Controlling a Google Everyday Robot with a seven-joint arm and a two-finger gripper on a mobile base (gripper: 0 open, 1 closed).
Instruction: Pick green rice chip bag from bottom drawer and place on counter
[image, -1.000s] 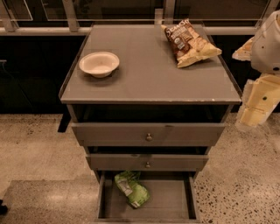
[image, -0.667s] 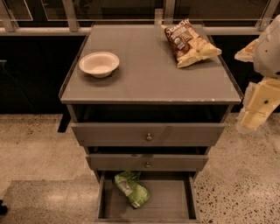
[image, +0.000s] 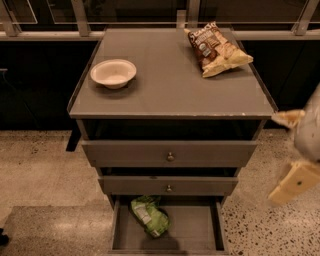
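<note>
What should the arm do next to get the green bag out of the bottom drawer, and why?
Probably swing the gripper left and down toward the open bottom drawer. The gripper hangs off the right side of the cabinet, well clear of the green rice chip bag, which lies left of centre in the drawer.

Cabinet (image: 170, 170): 1, centre of the frame.
Tabletop (image: 175, 85): 1, grey, upper middle.
Drawers: 3. There are 2 upper drawers (image: 130, 154) at mid-frame and 1 bottom drawer (image: 192, 230) at the lower edge.
Round knobs (image: 170, 157): 2, one on each upper drawer.
Bowl (image: 113, 73): 1, pale, upper left.
Snack bags: 2. There is 1 brown-and-cream chip bag (image: 216, 48) at upper right and 1 green rice chip bag (image: 149, 216) at lower centre.
Claw (image: 294, 159): 1, at the right edge of the frame.
</note>
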